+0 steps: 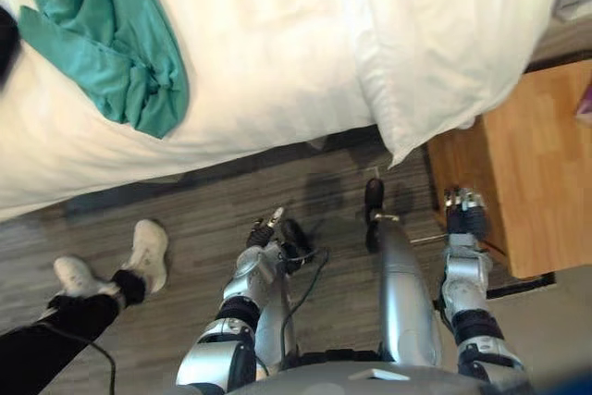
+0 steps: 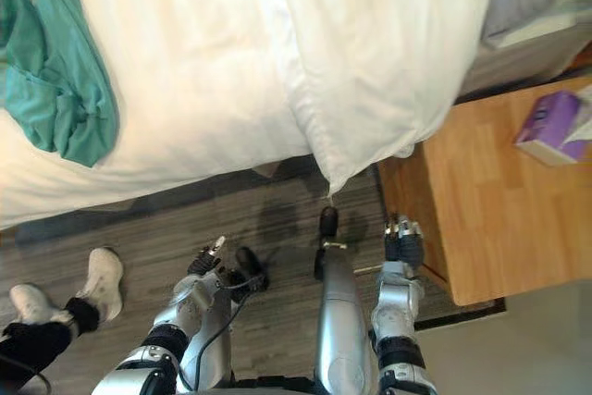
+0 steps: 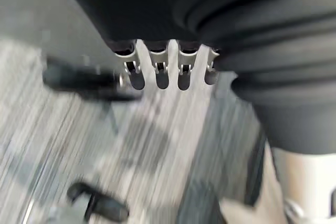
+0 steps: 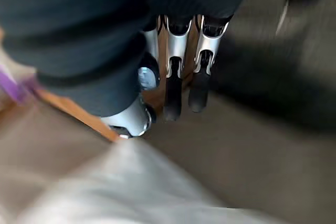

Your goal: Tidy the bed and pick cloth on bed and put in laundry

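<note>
The wide white-sheeted bed (image 1: pixel 268 62) carries a folded-back white duvet (image 1: pixel 444 34) whose corner overhangs the edge. A careless brush from a rising arm may drag it toward the grey plank floor (image 1: pixel 203 219). The light wooden bedside desk (image 1: pixel 527 182) sits just beside the right hand (image 2: pixel 404 240), so lifting that arm outward risks a knock. The crumpled teal cloth (image 1: pixel 111 34) lies on the bed, well apart from both hands. Reaching it likely means stepping leftward, where a person's white-shoed legs (image 1: pixel 139 261) stand near. The left hand (image 3: pixel 158 74) hangs low, and both hands are empty with fingers straight.
</note>
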